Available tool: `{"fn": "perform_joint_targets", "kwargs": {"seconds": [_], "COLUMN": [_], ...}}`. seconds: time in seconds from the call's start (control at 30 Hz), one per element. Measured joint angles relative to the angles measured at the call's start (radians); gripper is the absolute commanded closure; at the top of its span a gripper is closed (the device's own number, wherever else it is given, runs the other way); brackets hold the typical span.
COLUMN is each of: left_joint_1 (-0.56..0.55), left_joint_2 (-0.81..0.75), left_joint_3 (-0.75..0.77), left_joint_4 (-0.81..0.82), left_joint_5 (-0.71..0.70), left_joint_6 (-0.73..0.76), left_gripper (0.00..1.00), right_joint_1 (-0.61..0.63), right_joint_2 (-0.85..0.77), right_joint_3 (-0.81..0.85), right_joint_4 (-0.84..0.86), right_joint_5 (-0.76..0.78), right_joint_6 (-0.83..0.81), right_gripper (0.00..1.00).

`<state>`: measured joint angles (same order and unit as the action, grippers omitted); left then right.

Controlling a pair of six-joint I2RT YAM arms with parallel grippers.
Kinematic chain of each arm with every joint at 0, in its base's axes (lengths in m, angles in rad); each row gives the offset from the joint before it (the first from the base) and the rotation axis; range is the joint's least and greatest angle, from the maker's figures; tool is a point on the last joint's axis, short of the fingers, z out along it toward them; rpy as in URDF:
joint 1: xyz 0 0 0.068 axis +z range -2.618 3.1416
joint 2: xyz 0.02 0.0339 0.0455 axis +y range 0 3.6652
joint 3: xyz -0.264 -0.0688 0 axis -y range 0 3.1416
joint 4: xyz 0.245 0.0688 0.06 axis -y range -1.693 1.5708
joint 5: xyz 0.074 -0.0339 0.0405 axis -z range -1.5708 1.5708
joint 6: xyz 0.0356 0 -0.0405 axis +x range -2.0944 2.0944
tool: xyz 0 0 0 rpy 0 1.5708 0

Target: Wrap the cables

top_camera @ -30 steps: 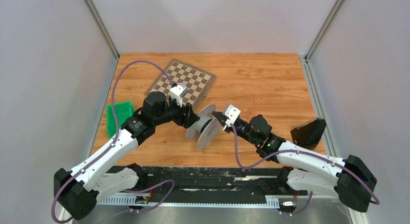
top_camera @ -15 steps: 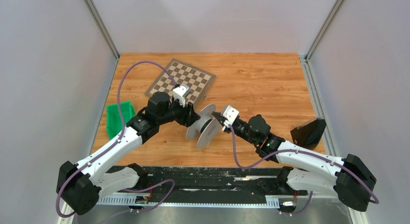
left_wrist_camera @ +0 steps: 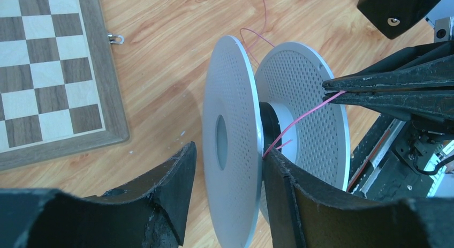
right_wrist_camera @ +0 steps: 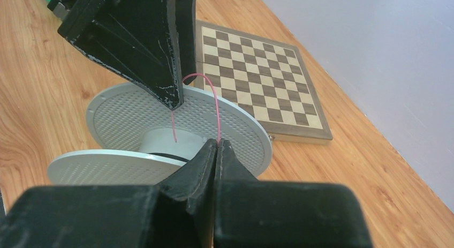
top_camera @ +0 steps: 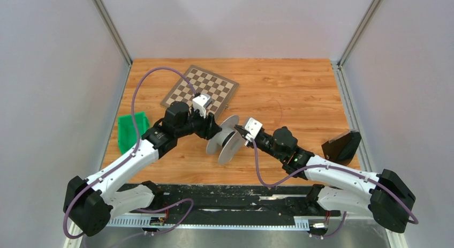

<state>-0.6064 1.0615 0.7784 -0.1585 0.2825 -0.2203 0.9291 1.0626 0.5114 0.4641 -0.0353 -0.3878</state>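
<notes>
Over the last second we have nudged the left arm a little towards the spool (top_camera: pixel 227 141) and drawn the left gripper (left_wrist_camera: pixel 229 150) in. Its jaws now stand at a middling width astride the near flange (left_wrist_camera: pixel 227 82): one finger (left_wrist_camera: pixel 171 194) sits on the outer side with a sliver of table (left_wrist_camera: pixel 160 71) showing between it and the disc, and the other (left_wrist_camera: pixel 292 205) is tucked between the two discs beside the hub (left_wrist_camera: pixel 270 122). We judge the grip not yet made, only closing. The spool has stayed put, standing on its rims mid-table, near the chessboard (top_camera: pixel 201 90). The right gripper (right_wrist_camera: pixel 217 143) has eased slightly towards the spool, its jaws pinched tight on the thin pink cable (left_wrist_camera: pixel 304 117), which runs from those tips to the hub while a loose tail trails over the wood behind. For the task this reads as setting up a turn: once the left jaws seize the flange, the reel could be rotated while the right gripper feeds the cable taut, and very little looks wound so far
</notes>
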Motion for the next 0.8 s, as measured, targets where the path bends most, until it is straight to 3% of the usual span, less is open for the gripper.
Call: {"fn": "perform_joint_targets", "kwargs": {"seconds": [0.17,0.5,0.8], "left_joint_1": [0.000,-0.024,-0.036], "left_joint_2": [0.001,0.001,0.002], "left_joint_3": [-0.010,-0.036,-0.037], "left_joint_4": [0.031,0.082,0.092], "left_joint_5": [0.000,-0.013,-0.045], "left_joint_6": [-0.002,-0.001,-0.001], "left_gripper": [0.37,0.36,0.47], "right_joint_1": [0.000,0.000,0.000], "right_joint_2": [0.000,0.000,0.000], "right_joint_3": [0.000,0.000,0.002], "right_joint_4": [0.000,-0.001,-0.005], "right_joint_5": [0.000,0.002,0.002], "right_joint_6": [-0.001,0.000,0.000], "right_gripper": [1.00,1.00,1.00]}}
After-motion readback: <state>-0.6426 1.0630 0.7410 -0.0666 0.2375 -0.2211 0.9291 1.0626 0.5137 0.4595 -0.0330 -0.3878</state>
